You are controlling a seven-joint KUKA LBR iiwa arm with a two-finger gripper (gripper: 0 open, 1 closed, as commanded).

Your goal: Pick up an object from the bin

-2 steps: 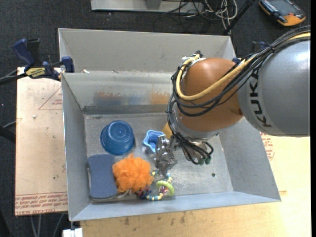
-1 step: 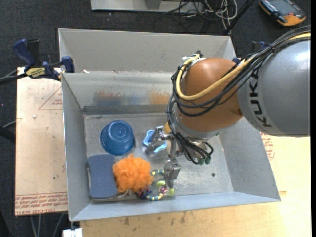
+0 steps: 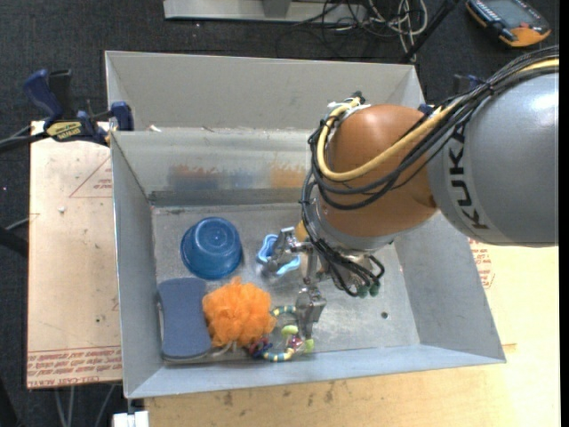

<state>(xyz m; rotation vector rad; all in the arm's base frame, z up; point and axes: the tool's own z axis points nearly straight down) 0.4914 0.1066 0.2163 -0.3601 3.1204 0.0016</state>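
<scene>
Hanging near the front wall of the bin (image 3: 404, 327), the tool (image 3: 308, 308) is just above a small many-coloured beaded trinket (image 3: 289, 345), with a fluffy orange ball (image 3: 236, 313) just beside it, away from the arm. The trinket looks light, loose and slippery; a pinch across its middle seems best. Whether the tool is released or clenched I cannot tell, and the ball hides the trinket's far end.

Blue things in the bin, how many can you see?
3. A blue cup left of middle; a flat blue pad in the near left corner, beside the orange fluff; a small blue-and-white piece right of the cup. The arm may hide more.
</scene>
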